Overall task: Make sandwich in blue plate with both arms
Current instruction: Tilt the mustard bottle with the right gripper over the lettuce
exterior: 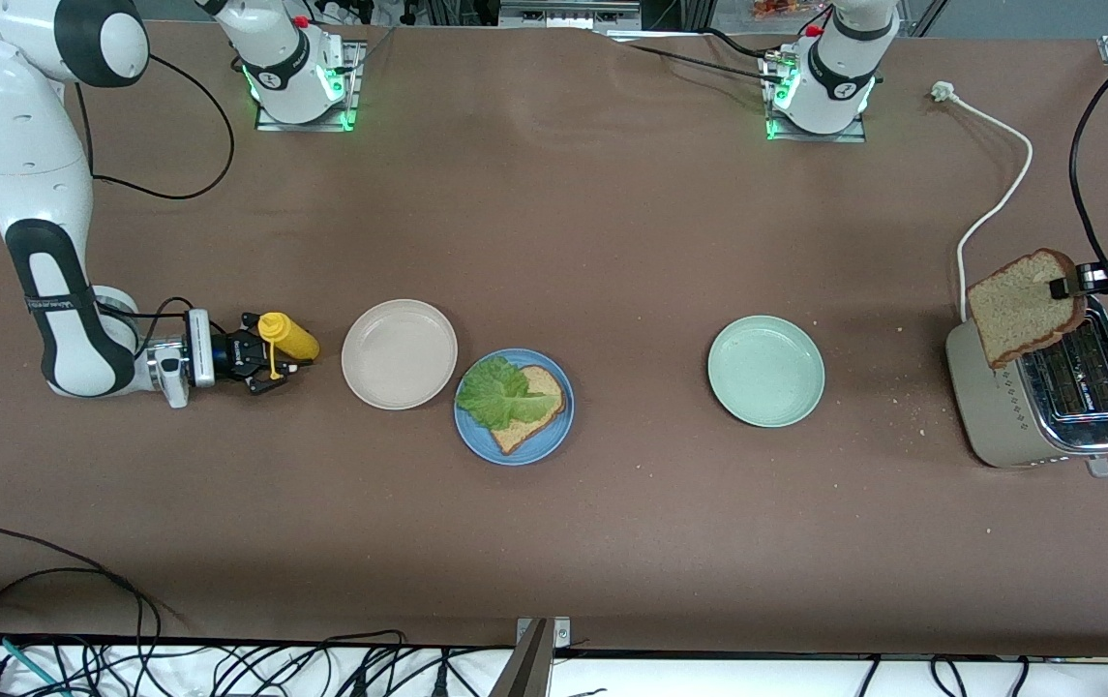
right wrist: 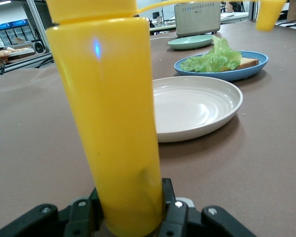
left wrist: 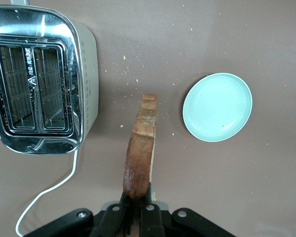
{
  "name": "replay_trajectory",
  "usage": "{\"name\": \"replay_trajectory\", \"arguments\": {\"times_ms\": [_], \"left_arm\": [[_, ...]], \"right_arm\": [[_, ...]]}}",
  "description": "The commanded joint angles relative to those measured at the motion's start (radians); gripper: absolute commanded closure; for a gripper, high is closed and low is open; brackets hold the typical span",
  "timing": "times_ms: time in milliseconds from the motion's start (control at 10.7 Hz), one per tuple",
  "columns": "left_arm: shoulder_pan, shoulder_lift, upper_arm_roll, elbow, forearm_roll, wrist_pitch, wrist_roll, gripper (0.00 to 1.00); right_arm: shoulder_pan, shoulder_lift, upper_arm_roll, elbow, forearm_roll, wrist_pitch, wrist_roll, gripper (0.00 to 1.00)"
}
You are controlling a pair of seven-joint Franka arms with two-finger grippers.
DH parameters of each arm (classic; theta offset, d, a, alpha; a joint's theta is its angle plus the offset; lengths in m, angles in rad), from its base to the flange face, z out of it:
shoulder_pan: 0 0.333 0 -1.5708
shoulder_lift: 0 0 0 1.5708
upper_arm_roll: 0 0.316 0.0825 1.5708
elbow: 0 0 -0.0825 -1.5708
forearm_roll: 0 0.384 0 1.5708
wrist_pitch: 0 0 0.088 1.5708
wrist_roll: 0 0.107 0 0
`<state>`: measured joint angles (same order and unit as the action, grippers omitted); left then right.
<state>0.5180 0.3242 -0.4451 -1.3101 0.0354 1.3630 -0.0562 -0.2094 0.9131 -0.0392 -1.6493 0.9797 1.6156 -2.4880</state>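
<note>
Left gripper (exterior: pixel 1062 287): pinches the crust edge of the second toast slice (exterior: pixel 1025 307), holding it up in the air over the toaster (exterior: pixel 1057 407) at the left arm's end of the table.
Right gripper (exterior: pixel 275 366): its fingers sit on either side of the yellow squeeze bottle (exterior: pixel 287 335), touching its base in the right wrist view; whether the grip is firm I cannot tell.
Blue plate (exterior: pixel 554 431): near the table's middle, close to the cream plate (exterior: pixel 399 353) at about its 4 o'clock; it carries one toast slice (exterior: pixel 539 407) with the lettuce leaf (exterior: pixel 498 392) draped over its 9 o'clock half.
Mint plate (exterior: pixel 766 371): lies between the blue plate and the toaster.
Risk, slice: the hold is on a thin edge only, so the bread could tear or swing loose on the way across.
Risk, placement: the lettuce hangs off-centre, so a top slice laid square may push it off the plate.
Risk, bottle: its open cap (right wrist: pixel 270 14) dangles on a strap, and a low, squeezing grip could tip it or squirt sauce.
Risk, arms: both must reach the same plate and could collide.
</note>
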Motion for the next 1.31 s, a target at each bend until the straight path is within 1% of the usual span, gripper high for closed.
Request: {"name": "replay_trajectory", "arguments": {"times_ms": [0, 94, 281, 655, 935, 1029, 1216], "left_arm": [[-0.001, -0.002, 0.002, 0.002, -0.008, 0.005, -0.010, 1.00], [-0.001, -0.002, 0.002, 0.002, -0.008, 0.005, -0.010, 1.00], [-0.001, -0.002, 0.002, 0.002, -0.006, 0.004, -0.010, 1.00], [-0.001, -0.002, 0.002, 0.002, -0.006, 0.004, -0.010, 1.00], [-0.001, -0.002, 0.002, 0.002, -0.006, 0.004, -0.010, 1.00], [-0.003, -0.002, 0.002, 0.002, -0.008, 0.004, -0.011, 1.00], [-0.003, -0.002, 0.002, 0.002, -0.006, 0.004, -0.011, 1.00]], "right_arm": [[0.036, -0.020, 0.007, 0.002, 0.011, 0.073, 0.017, 1.00], [0.063, -0.036, 0.004, 0.014, -0.010, 0.085, 0.073, 1.00], [0.097, -0.107, 0.004, 0.017, -0.135, 0.145, 0.316, 1.00], [0.212, -0.246, -0.001, 0.034, -0.367, 0.184, 0.766, 1.00], [0.332, -0.347, -0.002, 0.069, -0.640, 0.184, 1.123, 1.00], [0.384, -0.371, -0.002, 0.077, -0.715, 0.184, 1.225, 1.00], [0.502, -0.395, -0.002, 0.132, -0.856, 0.173, 1.383, 1.00]]}}
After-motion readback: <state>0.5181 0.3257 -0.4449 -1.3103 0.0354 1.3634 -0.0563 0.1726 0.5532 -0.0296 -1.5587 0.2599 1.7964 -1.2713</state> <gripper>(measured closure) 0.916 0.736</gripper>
